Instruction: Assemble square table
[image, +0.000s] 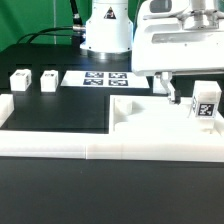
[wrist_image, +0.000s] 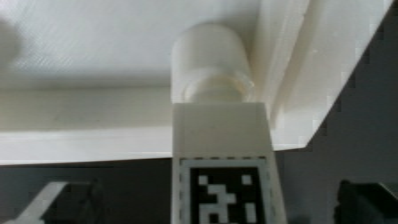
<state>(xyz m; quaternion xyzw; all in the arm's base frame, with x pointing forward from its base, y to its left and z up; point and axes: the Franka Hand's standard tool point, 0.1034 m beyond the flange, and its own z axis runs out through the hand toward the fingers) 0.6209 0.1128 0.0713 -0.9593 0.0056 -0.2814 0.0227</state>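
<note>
The square table's white slab (image: 150, 125) lies flat at the exterior view's right, against the low white wall. One white tagged leg (image: 205, 103) stands upright on the slab near its right corner. My gripper (image: 198, 90) hangs over this leg, open, with the jaws spread wide on either side of it and not touching. In the wrist view the leg (wrist_image: 222, 120) runs down to the slab (wrist_image: 89, 100), and my dark fingertips (wrist_image: 54, 205) sit far out to each side. Two more tagged legs (image: 18, 81) (image: 49, 80) lie on the black table at the left. A fourth leg is behind the slab, partly hidden by my gripper.
The low white border wall (image: 60, 145) runs along the front and turns up at the left (image: 8, 108). The marker board (image: 105, 77) lies flat by the robot base (image: 106, 30). Black cables trail behind at the back left.
</note>
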